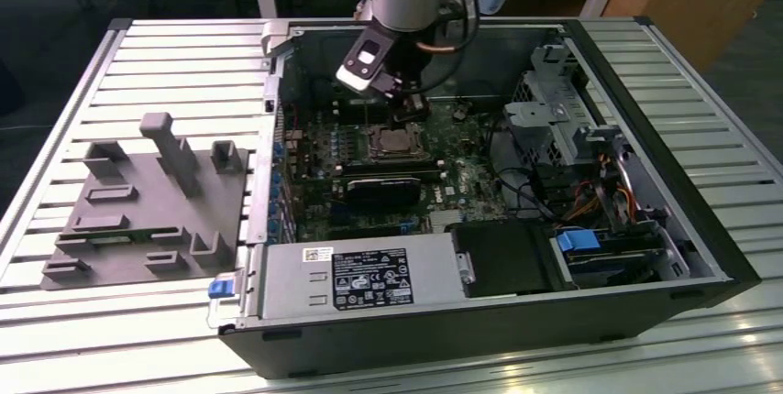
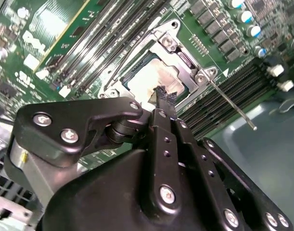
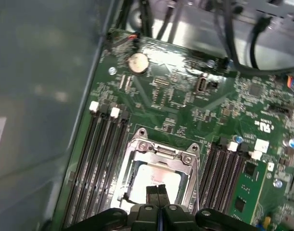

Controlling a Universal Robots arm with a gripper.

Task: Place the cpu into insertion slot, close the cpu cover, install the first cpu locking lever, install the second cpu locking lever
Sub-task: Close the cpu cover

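The cpu (image 2: 151, 79) lies flat in the insertion slot (image 1: 394, 143), its silvery top showing through the window of the cpu cover (image 2: 185, 67), which lies down over it. In the first wrist view the cpu (image 3: 151, 175) and the cover (image 3: 161, 153) sit just beyond my fingertips. My gripper (image 2: 165, 96) hangs over the socket's edge, shut with nothing between its fingers; in the exterior view the gripper (image 1: 410, 101) is just above the motherboard. One thin locking lever (image 2: 232, 105) sticks out free from the socket corner over the memory slots. Another lever (image 2: 132, 55) runs along the opposite side.
Black memory slots (image 3: 101, 163) flank the socket on both sides. A black heatsink block (image 1: 380, 191) sits in front of the socket, and a power supply (image 1: 355, 279) lies nearer the case front. The drive cage (image 1: 575, 128) and cables fill the exterior view's right. A grey fixture (image 1: 147, 202) lies outside the case.
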